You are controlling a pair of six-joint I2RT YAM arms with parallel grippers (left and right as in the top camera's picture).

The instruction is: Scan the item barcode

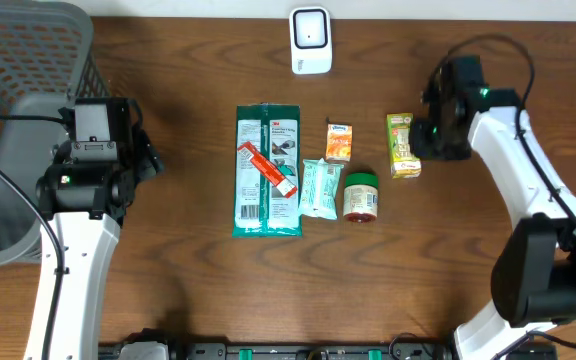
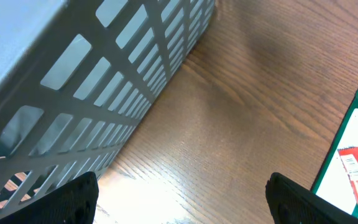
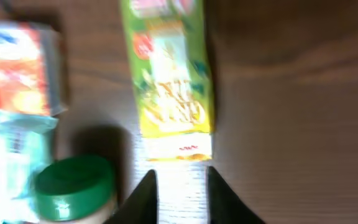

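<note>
A white scanner (image 1: 310, 40) stands at the table's far edge. A green-and-yellow carton (image 1: 403, 146) lies flat on the wood, and in the right wrist view this carton (image 3: 169, 74) is just ahead of my right gripper (image 3: 180, 173). The jaws stand slightly apart with only bare table between them, not touching the carton. From overhead, the right gripper (image 1: 430, 135) sits at the carton's right side. My left gripper (image 2: 182, 186) is wide open over bare wood beside the basket, holding nothing. No barcode is readable in any view.
A grey mesh basket (image 1: 18, 100) fills the far left corner. In the middle lie a large green pack (image 1: 258, 210) with a red bar (image 1: 267, 168) on it, a teal packet (image 1: 320, 187), a small orange box (image 1: 339, 141) and a green-lidded jar (image 1: 360, 194).
</note>
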